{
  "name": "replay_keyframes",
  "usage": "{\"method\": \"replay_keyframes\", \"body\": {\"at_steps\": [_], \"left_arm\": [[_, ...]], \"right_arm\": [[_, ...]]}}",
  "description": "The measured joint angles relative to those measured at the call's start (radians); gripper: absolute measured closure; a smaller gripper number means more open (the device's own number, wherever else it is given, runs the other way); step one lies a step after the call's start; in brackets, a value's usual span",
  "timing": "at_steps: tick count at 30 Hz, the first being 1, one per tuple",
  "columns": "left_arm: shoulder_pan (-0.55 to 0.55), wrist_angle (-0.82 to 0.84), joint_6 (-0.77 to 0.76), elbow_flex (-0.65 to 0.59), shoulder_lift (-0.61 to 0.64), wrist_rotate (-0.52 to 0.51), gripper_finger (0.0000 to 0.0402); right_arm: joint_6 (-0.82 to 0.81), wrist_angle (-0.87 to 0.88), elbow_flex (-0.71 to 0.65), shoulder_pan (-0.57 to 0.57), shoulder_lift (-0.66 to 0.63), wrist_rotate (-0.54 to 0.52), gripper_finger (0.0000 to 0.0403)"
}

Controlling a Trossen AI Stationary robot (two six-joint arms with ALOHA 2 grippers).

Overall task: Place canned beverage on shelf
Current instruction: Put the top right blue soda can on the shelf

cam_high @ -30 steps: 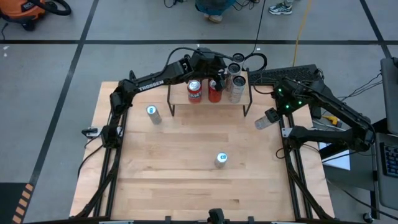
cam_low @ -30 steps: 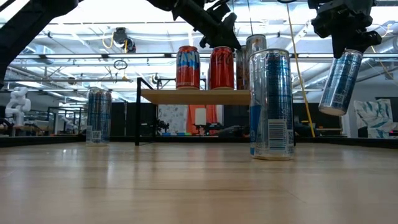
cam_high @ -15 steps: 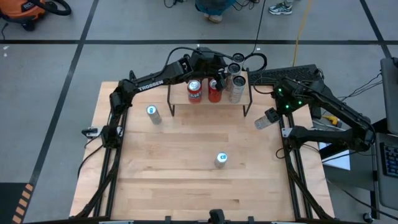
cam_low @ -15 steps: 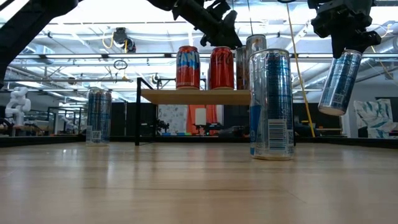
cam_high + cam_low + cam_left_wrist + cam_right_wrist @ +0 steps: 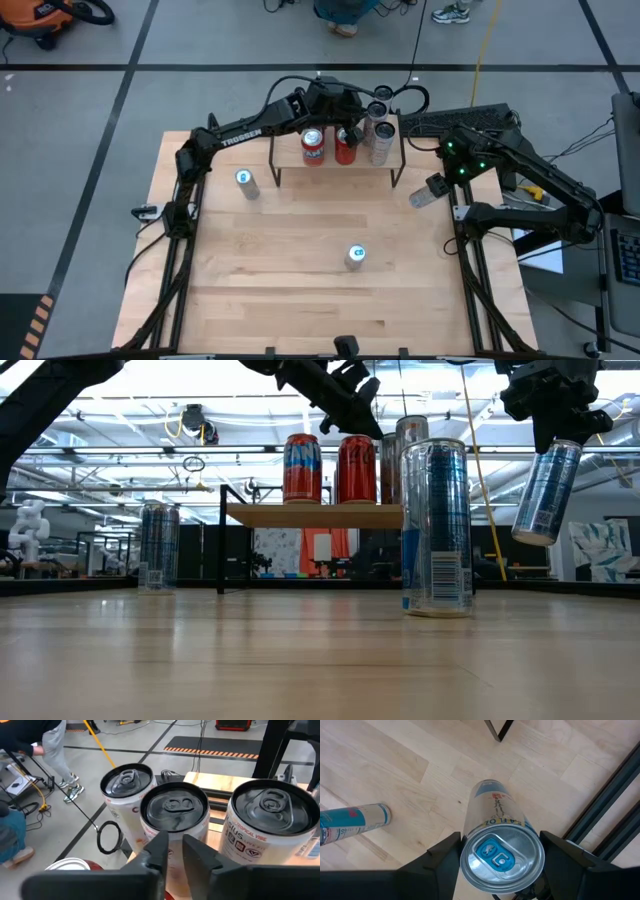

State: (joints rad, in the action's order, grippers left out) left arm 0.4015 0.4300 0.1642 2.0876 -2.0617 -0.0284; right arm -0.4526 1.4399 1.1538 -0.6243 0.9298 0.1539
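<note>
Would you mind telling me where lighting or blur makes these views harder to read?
Low view: bright ceiling lights wash out the top and backlight the cans on the shelf. Left wrist view: the left gripper is close and soft, with glare on the can lids. Right wrist view: the held can is sharp, its lid shiny.

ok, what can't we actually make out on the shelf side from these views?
- Low view: the slim silver cans on the wooden black-legged shelf are mostly hidden behind the tall blue-and-silver can in front.
- High view: the left gripper hides the can tops under it.
- Left wrist view: can labels are cut off by the fingers.
</note>
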Motion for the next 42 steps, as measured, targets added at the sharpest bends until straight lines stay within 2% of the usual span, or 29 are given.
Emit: {"method": "replay_keyframes", "body": {"at_steps": [6, 18, 30, 36, 39, 42], "left_arm": [[0.000, -0.004, 0.000, 0.000, 0.000, -0.003, 0.0397], [-0.003, -0.071, -0.009, 0.002, -0.036, -0.003, 0.0396], [-0.005, -0.062, -0.025, 0.000, -0.040, -0.003, 0.0396], [-0.026, 0.091, -0.032, 0.119, -0.016, -0.009, 0.0395], [-0.043, 0.221, -0.083, 0.203, 0.024, -0.008, 0.0395], [-0.059, 0.327, -0.163, 0.252, 0.068, -0.001, 0.0395]], "right_arm": [[0.000, -0.004, 0.000, 0.000, 0.000, 0.000, 0.0188], [-0.004, -0.023, 0.000, 0.000, 0.000, 0.003, 0.0188], [-0.007, -0.022, 0.000, 0.000, 0.000, 0.003, 0.0188], [-0.006, -0.023, 0.000, 0.000, 0.000, 0.011, 0.0188], [-0.006, -0.027, 0.000, -0.001, 0.000, 0.098, 0.0188], [-0.021, -0.027, 0.000, 0.000, -0.003, 0.235, 0.0188]]}}
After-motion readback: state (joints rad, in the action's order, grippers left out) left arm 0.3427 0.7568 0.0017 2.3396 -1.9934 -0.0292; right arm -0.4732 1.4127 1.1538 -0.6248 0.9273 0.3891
